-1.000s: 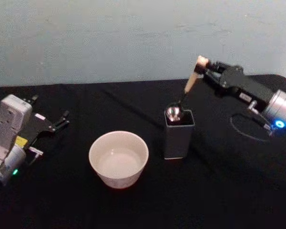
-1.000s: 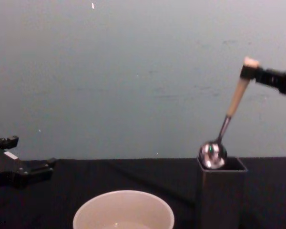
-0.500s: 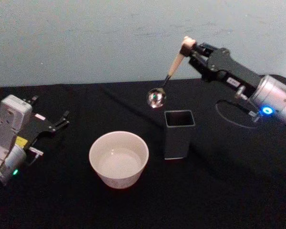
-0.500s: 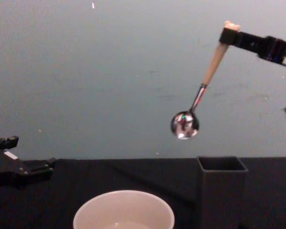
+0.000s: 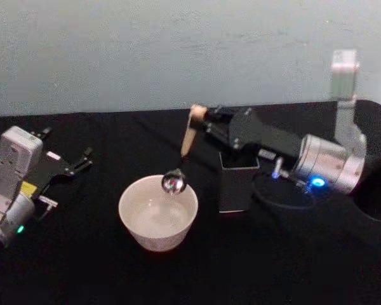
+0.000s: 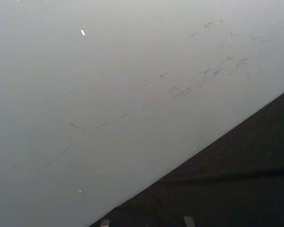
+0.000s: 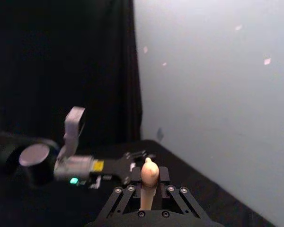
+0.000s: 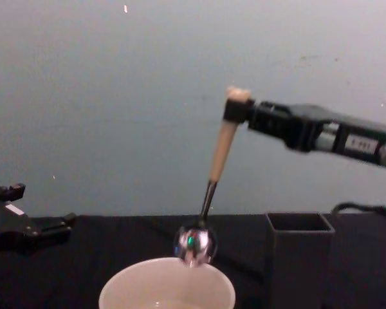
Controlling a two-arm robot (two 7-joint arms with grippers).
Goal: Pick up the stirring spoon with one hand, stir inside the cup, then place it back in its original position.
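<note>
- Clamping the stirring spoon (image 5: pixel 185 145) by the top of its cream handle, just under the small knob at the end, the right gripper (image 5: pixel 199 118) was clenched on it and reached in from the right side of the desk (image 5: pixel 82 260).
- From that grip the spoon hung tilted, handle up and toward the right, neck slanting down to the shiny bowl.
- The bowl sat at about rim height over the rear part of the cup (image 5: pixel 153 238); from the chest view it seemed to be just crossing the rim, not yet deep inside.
- The cup stood near the middle of the desk, toward the front edge, with the dark holder (image 5: pixel 235 190) just beside it on the right, apart from it and with nothing in it.
- Judged from this, the step in hand was bringing the spoon into the cup; stirring had not begun.
- The next move would call for lowering the bowl further, clear of the thin rim, then circling it gently so the cup is not pushed.
- The left gripper (image 5: pixel 82 160) lay parked near the desk's left edge, fingers released, well apart from everything.
</note>
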